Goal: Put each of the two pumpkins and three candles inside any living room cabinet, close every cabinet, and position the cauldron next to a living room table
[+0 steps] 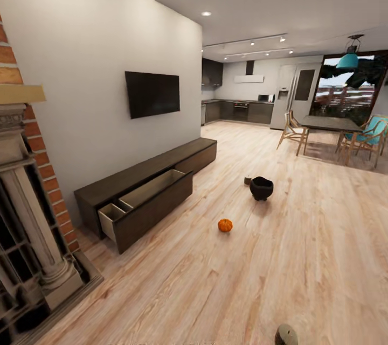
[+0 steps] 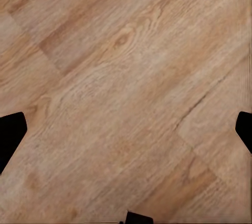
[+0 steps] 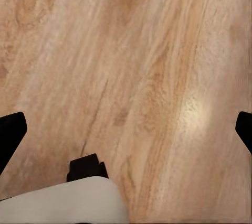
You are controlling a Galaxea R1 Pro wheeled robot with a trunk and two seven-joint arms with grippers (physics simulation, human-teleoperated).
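A: The claws? Left claw and right claw both spread wide, over bare grainy plank floor.

B: And ahead of them?

A: Ribbed orange pumpkin on open floor; glossy round cauldron beyond, small candle beside it. The dark wood cabinet has one drawer pulled open.

Orange ribbed pumpkin; glossy black cauldron; dark-brown cabinet with tan drawer interior; light wood-grain plank floor; red brick fireplace; black TV on white wall; teal pendant lamp.
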